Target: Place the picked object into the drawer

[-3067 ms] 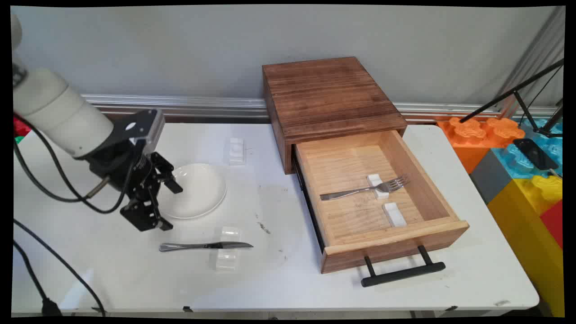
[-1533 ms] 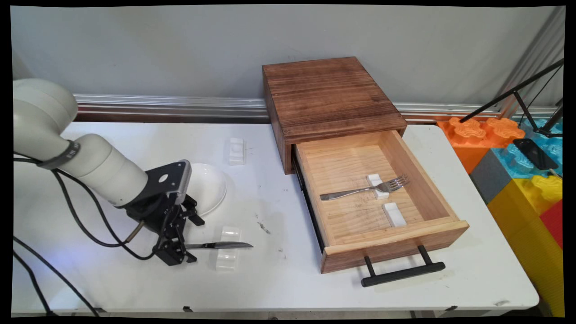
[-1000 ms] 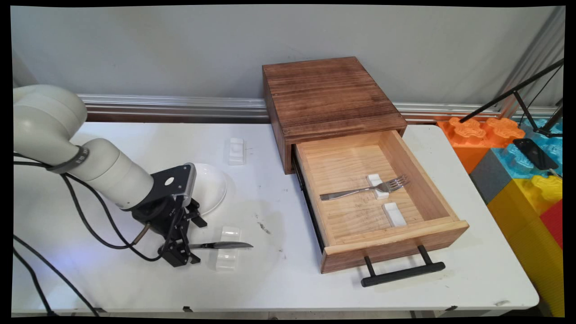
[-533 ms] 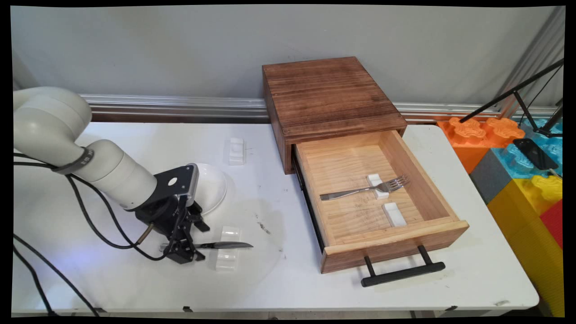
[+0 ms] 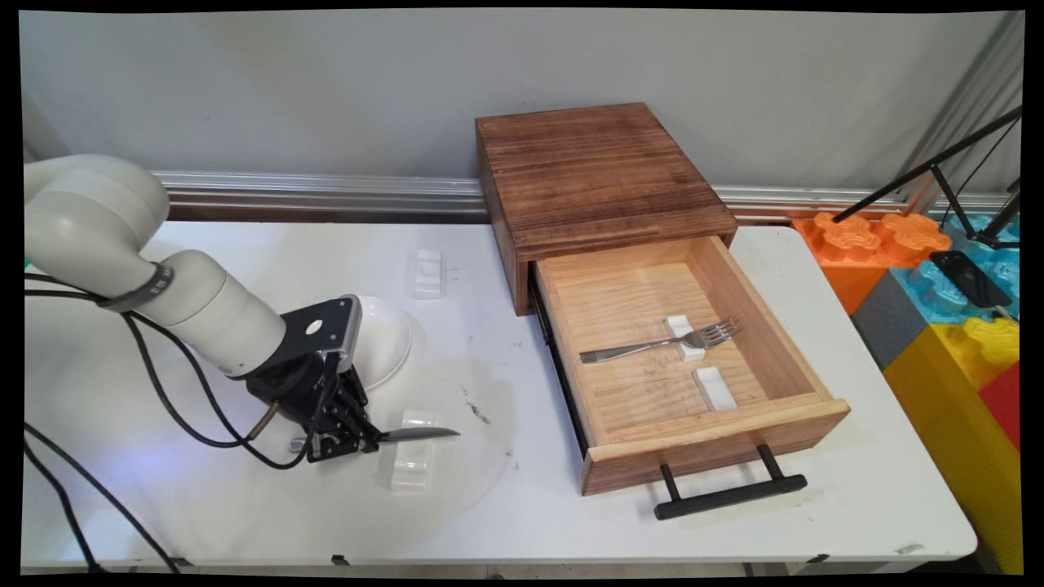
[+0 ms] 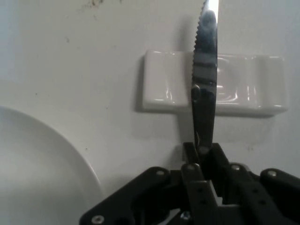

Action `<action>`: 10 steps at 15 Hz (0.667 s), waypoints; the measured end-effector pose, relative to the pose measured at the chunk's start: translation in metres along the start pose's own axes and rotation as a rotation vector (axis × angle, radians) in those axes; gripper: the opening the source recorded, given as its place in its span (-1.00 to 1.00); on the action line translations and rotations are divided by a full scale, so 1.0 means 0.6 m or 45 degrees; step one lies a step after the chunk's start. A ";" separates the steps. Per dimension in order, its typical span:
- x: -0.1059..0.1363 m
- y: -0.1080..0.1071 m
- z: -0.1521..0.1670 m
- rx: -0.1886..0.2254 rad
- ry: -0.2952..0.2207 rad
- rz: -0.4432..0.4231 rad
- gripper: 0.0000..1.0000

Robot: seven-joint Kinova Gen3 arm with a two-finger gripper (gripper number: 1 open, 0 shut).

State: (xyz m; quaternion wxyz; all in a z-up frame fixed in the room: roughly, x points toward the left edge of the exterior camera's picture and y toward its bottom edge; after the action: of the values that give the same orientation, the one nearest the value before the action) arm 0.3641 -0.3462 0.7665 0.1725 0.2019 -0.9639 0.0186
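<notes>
My gripper (image 5: 347,440) is shut on a metal table knife (image 5: 420,434), gripping it near where handle meets blade. The blade points right and hangs just above a white cutlery rest (image 5: 412,466) on the table. The handle's end (image 5: 298,446) sticks out to the left of the fingers. In the hand view the serrated knife blade (image 6: 205,70) runs straight up from the shut gripper (image 6: 202,154) and crosses over the white rest (image 6: 243,84). A white plate (image 5: 387,342) lies just behind the gripper, and its rim (image 6: 56,154) shows at the lower left of the hand view.
A dark wooden cabinet (image 5: 595,171) stands at the back, its light wooden drawer (image 5: 803,408) pulled open toward me with a black handle (image 5: 730,493). Inside lie a fork (image 5: 661,344) on one white rest and a second rest (image 5: 716,387). Another rest (image 5: 428,273) sits behind the plate.
The gripper came down from beside the plate to the knife's handle and shut on it. The blade has since risen slightly off the rest.
</notes>
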 end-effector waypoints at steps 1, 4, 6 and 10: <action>0.001 -0.001 -0.003 -0.001 0.001 0.001 -1.00; 0.007 -0.002 -0.015 -0.007 0.001 0.004 -1.00; 0.013 -0.004 -0.029 -0.008 0.001 0.006 -1.00; 0.031 -0.005 -0.067 -0.007 0.000 -0.011 -1.00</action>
State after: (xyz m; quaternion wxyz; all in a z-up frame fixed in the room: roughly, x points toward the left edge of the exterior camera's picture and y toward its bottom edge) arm 0.3623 -0.3521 0.8106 0.1730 0.2055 -0.9631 0.0153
